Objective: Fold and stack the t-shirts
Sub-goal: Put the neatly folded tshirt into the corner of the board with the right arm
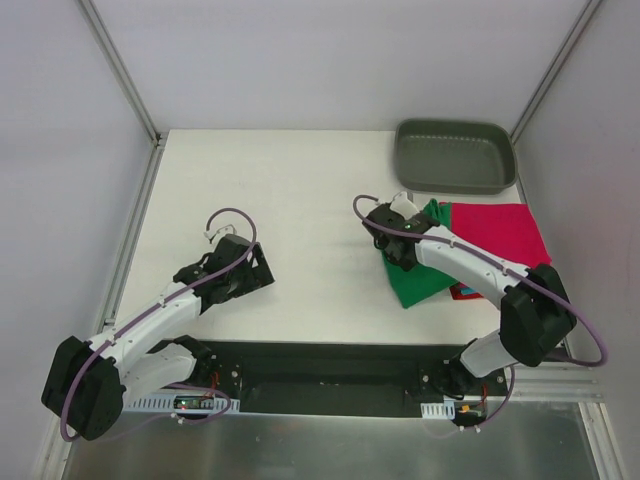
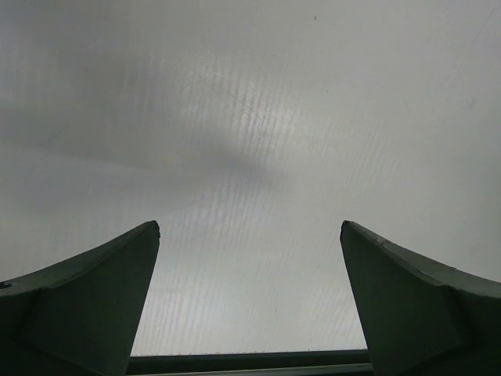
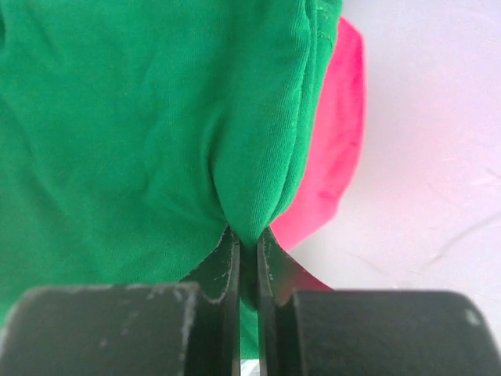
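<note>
While the right gripper (image 3: 248,235) pinches a bunched fold of the green t-shirt (image 3: 117,117), its 2 fingers nearly closed on the cloth, you look to be at the stacking step. The green shirt is held up off the table (image 1: 300,180) at the right side, overlapping the left edge of the crimson-pink t-shirt (image 1: 498,230), which sits flat just in front of the grey tray (image 1: 455,155).

A sliver of teal and red shows beneath the right arm at the pile's near edge. It may be more folded shirts, but the arm hides too much to say.

The left gripper (image 2: 250,227) hangs with its fingers spread wide and nothing between them, well apart from the pile.

Your next move, as I judge it, calls for carrying the green shirt squarely over the pink 1 and smoothing out the pinched ridge before you let go.

No brand, label or writing can be read on any cloth or on the tray.
</note>
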Motion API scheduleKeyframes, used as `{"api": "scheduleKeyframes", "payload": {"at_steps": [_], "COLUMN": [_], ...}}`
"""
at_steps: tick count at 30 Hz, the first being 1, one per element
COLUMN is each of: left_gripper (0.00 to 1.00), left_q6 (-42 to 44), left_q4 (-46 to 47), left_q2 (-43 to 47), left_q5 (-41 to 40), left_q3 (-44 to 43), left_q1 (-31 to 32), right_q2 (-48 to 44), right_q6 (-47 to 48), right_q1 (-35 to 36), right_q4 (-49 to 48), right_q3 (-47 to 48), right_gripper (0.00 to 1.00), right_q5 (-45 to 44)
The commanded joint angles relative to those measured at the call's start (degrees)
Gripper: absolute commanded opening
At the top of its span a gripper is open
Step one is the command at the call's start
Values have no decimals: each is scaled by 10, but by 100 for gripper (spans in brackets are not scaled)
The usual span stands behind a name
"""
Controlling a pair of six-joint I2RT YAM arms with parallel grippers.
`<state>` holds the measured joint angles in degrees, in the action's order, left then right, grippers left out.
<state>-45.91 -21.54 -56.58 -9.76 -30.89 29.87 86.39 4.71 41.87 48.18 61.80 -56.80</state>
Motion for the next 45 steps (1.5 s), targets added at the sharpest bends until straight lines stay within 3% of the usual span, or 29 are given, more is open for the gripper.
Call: {"api": "scheduleKeyframes", "payload": {"at_steps": [1,7,21,33,45], "left_gripper": [99,99,99,99,99], "left_q6": [-7,-8,-10,-11,-9], "left_q4": [-3,-3,-3,-3,-3], "left_q2": [6,2,-13,-27,-40], "left_q5": [-11,-11,-2,2,-1], "left_q3": [7,7,6,1,0], "left_q1": [-8,-10,-13,-15,-17], "right_q2": [-44,-90,-184,-188,-169], "right_q6": [94,151,191,199,276], "right_q1": [-24,-35,-55,-153,-346], "right_q4": [21,13,41,54,-34], "right_q3": [40,73,160,191,143], "right_gripper": [1,0,0,0,0], "right_q5": [-87,-83,15,114,268]}}
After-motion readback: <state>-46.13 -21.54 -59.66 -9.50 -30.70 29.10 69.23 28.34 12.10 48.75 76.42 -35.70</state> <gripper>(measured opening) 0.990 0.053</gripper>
